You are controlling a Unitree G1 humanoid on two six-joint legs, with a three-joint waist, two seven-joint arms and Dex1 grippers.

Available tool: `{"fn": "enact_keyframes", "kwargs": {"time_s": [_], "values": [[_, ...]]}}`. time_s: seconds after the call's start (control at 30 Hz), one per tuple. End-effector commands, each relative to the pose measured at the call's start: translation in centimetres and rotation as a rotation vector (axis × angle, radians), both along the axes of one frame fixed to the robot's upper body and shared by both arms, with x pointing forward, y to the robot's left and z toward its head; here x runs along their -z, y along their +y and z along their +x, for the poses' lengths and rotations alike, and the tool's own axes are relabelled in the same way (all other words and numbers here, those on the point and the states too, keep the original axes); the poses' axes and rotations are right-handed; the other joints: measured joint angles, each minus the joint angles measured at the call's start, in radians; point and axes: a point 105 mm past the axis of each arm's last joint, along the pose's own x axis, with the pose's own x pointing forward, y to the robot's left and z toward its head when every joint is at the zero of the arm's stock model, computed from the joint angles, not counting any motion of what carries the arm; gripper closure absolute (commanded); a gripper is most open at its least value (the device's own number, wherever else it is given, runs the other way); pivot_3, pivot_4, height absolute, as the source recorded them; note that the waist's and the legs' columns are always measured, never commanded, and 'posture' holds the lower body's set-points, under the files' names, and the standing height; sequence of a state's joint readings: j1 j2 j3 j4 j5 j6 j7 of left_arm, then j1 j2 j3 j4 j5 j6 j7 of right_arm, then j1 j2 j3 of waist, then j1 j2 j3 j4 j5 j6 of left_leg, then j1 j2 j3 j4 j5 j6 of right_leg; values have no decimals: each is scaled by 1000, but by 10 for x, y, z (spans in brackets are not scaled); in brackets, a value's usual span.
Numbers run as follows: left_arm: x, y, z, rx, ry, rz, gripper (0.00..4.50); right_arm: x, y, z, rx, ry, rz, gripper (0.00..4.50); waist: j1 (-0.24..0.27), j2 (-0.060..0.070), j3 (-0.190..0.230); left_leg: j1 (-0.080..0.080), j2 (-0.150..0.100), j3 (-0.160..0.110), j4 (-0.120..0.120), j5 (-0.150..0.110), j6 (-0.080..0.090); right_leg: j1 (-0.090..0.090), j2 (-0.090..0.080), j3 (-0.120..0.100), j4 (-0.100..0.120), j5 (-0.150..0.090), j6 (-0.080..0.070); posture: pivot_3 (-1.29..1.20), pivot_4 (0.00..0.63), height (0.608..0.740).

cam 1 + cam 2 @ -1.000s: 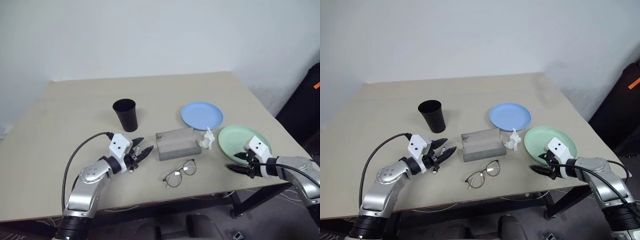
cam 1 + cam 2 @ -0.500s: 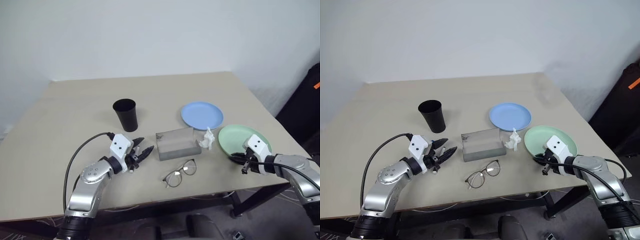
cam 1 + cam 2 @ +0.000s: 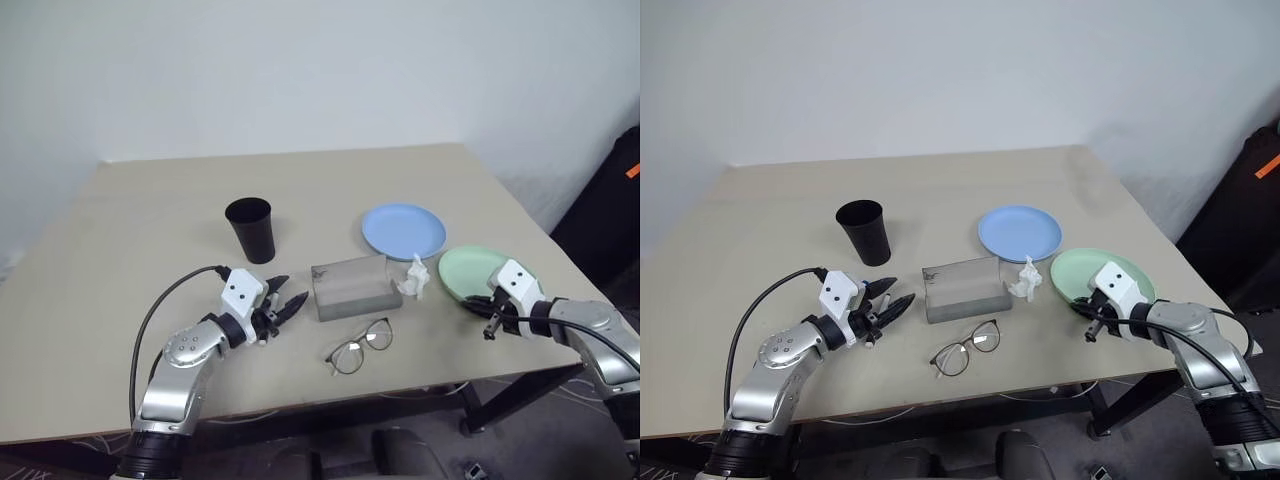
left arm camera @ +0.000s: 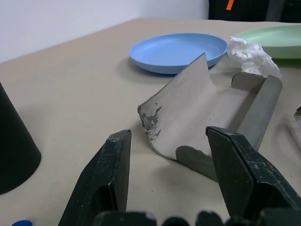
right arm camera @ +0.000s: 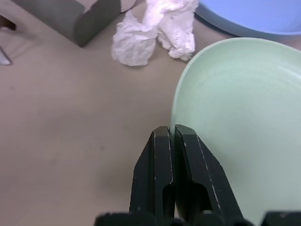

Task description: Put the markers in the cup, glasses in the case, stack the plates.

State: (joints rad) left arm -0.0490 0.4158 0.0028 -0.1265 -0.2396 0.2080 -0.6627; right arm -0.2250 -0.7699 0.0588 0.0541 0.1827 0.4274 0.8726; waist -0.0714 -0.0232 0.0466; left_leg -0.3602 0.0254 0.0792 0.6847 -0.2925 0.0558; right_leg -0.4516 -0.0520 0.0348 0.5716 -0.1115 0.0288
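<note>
The mint green plate sits at the right, its near rim pinched by my right gripper, whose fingers are pressed together on that edge. The light blue plate lies flat just behind it. My left gripper hovers open just left of the grey case, nothing between its fingers. The case's hollow side faces that gripper. The glasses lie folded in front of the case. The black cup stands upright behind the left gripper. A marker lies by my left gripper, its blue end in view.
A crumpled white tissue lies between the case and the green plate. The table's right edge runs close past the green plate, with dark gear beyond it. A black cable loops off my left wrist.
My right gripper went from open to shut on the green plate's near rim. The plate has shifted slightly toward the blue plate. The left arm has not moved.
</note>
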Motion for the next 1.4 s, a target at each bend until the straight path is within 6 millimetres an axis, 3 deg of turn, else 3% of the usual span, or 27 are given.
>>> {"fn": "enact_keyframes", "kwargs": {"time_s": [0.03,0.3,0.43,0.57,0.87,1.33,1.4], "values": [[-12,-4,2,14,-55,-1,1861,-18,-6,14,25,-82,-26,4470,0,0,0,0,0,0,0,0,0,0,0,0,0,0,0,0,0,740],[-12,-7,4,20,-56,-3,1861,-50,-6,48,27,-273,-74,4470,0,1,0,0,-1,0,0,0,1,-1,0,0,0,0,0,0,0,740],[-13,-7,7,20,-59,-3,1861,-67,5,60,-55,-343,-95,4470,0,1,0,0,-1,0,0,2,4,-1,1,0,0,0,0,0,0,740],[-19,-11,15,26,-77,-19,1861,-75,37,81,-192,-363,-105,4470,-5,1,0,0,-1,0,0,2,4,0,1,0,0,0,0,0,0,740],[-32,-39,16,95,-103,-65,1861,-65,78,124,-211,-332,-106,4470,-3,1,0,0,-3,4,-1,3,5,1,2,1,1,2,-3,0,0,740],[-35,-46,4,127,-91,-65,1861,-49,106,126,-249,-254,-84,4470,-5,3,-1,0,-6,-4,-1,3,7,2,1,2,2,2,-3,0,0,740],[-35,-46,3,127,-89,-65,1861,-50,109,127,-242,-256,-71,4029,-6,3,-1,1,-6,-4,-1,3,7,3,1,2,2,2,-3,0,0,740]]}}
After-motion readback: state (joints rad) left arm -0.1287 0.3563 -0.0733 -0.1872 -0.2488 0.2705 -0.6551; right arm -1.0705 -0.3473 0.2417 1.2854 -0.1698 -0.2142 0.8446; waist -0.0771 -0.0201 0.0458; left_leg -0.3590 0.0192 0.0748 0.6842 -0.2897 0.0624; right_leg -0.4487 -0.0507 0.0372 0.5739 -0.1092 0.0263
